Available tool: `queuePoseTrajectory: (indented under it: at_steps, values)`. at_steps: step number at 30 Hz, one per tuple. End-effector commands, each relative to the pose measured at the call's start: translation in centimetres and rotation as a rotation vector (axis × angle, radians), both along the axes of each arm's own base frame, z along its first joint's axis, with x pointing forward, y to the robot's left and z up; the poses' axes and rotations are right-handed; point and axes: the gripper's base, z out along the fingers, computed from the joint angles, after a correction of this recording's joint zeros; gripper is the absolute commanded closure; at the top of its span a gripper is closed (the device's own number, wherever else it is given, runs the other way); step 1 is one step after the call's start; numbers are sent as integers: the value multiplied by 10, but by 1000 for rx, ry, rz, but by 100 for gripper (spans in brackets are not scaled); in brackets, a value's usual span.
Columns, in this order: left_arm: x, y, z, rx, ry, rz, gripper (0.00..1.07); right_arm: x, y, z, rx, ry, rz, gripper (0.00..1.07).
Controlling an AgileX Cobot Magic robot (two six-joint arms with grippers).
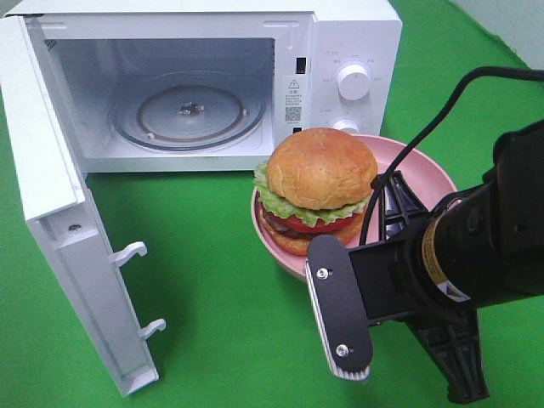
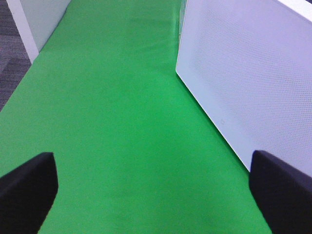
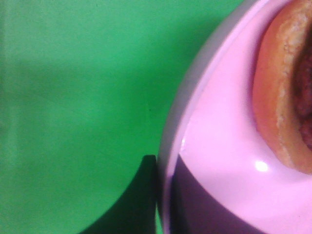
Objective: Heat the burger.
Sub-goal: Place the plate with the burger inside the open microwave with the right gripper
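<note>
**burger upright on its plate, right gripper on the rim**

the burger [image 1: 316, 191] sits on the pink plate [image 1: 429, 174], outside the microwave [image 1: 340, 42], just near of its control panel [image 1: 353, 81]. it is near and right of the glass turntable [image 1: 189, 115] that shows inside. it stands upright, dome up and bottom bun down, so its stack axis runs vertical. seen from above it is round, and we find no long side to name. the microwave door [image 1: 51, 178] hangs wide open to the left.

the right arm [image 1: 476, 246] reaches in low from the right, near corner. we see the right gripper [image 3: 163, 202] clamped on the plate's near rim. one dark finger is inside the plate and one is outside, over the green cloth [image 1: 212, 280]. the left gripper [image 2: 153, 195] is out of the high view. its fingers stand wide apart with only cloth between them, beside a white dotted panel [image 2: 243, 83].
</note>
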Motion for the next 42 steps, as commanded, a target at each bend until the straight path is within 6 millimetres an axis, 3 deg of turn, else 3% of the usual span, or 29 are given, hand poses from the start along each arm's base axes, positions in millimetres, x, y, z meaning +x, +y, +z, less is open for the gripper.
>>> queuePoseTrajectory:
  at_steps: [1, 26, 42]
  values:
    - [0, 0, 0, 0, -11, 3, 7, 11, 1, 6, 48, -44, 126, 107]
    - [0, 0, 0, 0, -11, 3, 7, 32, -28, 1, -33, 79, 412, 107]
    - [0, 0, 0, 0, -11, 2, 7, 39, -22, 3, -5, 20, 431, 107]
